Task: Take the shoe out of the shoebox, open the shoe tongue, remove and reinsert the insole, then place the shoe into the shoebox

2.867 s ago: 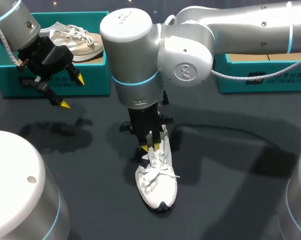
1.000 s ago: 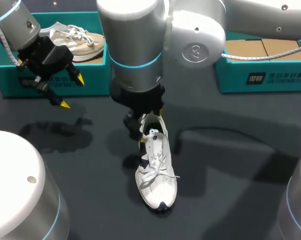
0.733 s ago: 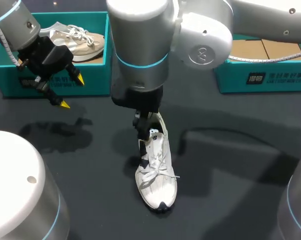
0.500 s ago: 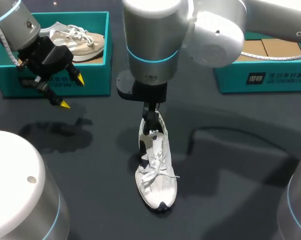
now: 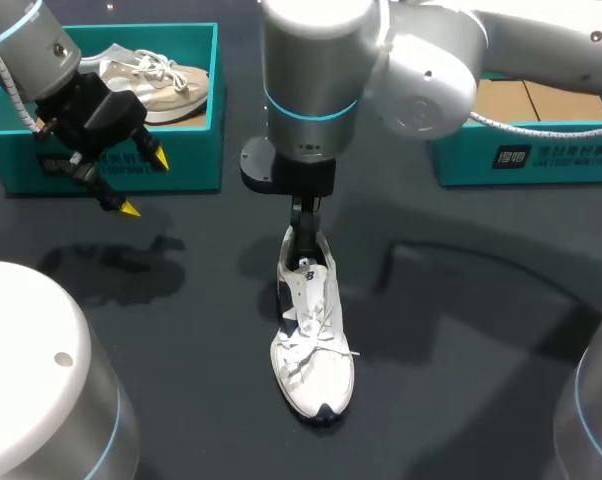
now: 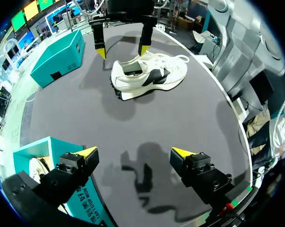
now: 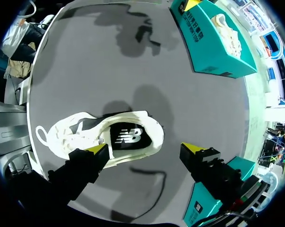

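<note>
A white shoe (image 5: 313, 345) with a dark side panel lies on the dark table, toe toward the front edge. My right gripper (image 5: 303, 240) hangs over its heel end, open. In the right wrist view the shoe (image 7: 109, 137) lies under the right gripper (image 7: 145, 150), with the collar opening and printed insole showing between the spread fingers, neither touching it. My left gripper (image 5: 143, 184) hovers open and empty in front of the left teal shoebox (image 5: 186, 165). From the left wrist the left gripper (image 6: 134, 153) faces the shoe (image 6: 149, 75) across bare table.
The left shoebox holds a beige shoe (image 5: 151, 80). A second teal shoebox (image 5: 526, 150) with a cardboard insert stands at the back right. Both robot bases fill the near corners.
My right arm has shifted right and turned, and its gripper has gone from over the laces to above the heel. The shoe and my left arm have stayed put.
</note>
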Controlling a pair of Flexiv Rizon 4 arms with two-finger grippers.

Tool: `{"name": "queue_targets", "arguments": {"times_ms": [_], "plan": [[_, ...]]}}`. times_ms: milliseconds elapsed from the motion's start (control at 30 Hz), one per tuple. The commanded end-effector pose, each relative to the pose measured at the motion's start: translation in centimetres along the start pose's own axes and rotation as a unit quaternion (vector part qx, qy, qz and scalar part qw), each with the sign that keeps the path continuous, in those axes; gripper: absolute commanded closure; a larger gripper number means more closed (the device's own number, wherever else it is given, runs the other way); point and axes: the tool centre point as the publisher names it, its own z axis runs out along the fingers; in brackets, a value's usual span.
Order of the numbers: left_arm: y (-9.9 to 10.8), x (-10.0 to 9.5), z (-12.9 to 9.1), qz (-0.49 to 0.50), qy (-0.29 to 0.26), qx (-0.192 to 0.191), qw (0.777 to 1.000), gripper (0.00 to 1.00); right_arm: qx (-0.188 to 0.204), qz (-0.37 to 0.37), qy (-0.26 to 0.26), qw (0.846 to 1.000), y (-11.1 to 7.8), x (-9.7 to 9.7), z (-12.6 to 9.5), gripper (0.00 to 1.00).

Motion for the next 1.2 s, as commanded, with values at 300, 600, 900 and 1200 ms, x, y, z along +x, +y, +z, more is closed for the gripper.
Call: {"name": "queue_targets", "arguments": {"times_ms": [300, 600, 900, 1200], "plan": [[0.0, 0.1, -0.1, 0.000, 0.000, -0.001, 1.000, 0.00, -0.002, -0.002, 0.012, 1.000, 0.0, -0.7, 4.9, 0.00], [0.0, 0.1, -0.1, 0.000, 0.000, -0.001, 1.000, 0.00, 0.003, 0.001, 0.022, 1.000, 0.1, -1.4, 7.4, 0.00], [0.0, 0.1, -0.1, 0.000, 0.000, -0.001, 1.000, 0.00, 0.009, 0.008, 0.038, 0.999, 0.0, -1.8, 9.0, 0.52], [0.0, 0.1, -0.1, 0.000, 0.000, -0.001, 1.000, 0.00, 0.014, 0.016, 0.030, 0.999, -0.1, -1.1, 8.7, 1.00]]}}
